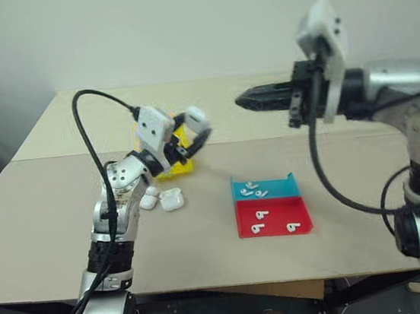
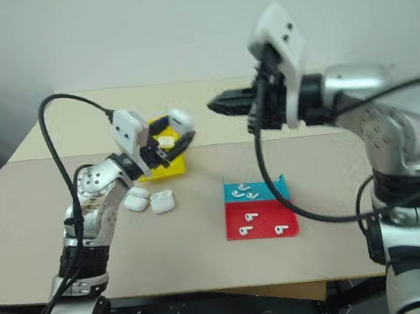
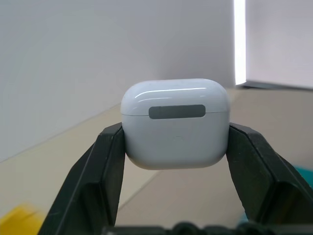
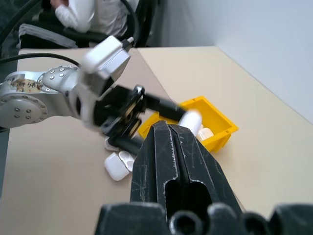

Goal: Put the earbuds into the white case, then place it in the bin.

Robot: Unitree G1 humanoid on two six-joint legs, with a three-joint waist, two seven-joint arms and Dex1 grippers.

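Beside bin [image 1: 175,157] — loose cases [image 1: 163,199], trays [image 1: 269,205].

bin [image 1: 181,154] half hidden behind left claw [image 1: 197,130]

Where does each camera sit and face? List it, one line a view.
Left eye, right eye: on the head, looking down over the table; both arms show.
Left wrist: behind the left end effector, facing the white case between its fingers.
Right wrist: behind the shut right end effector, facing the bin and the left arm.
Shared: the case and bin appear in head and right wrist views.
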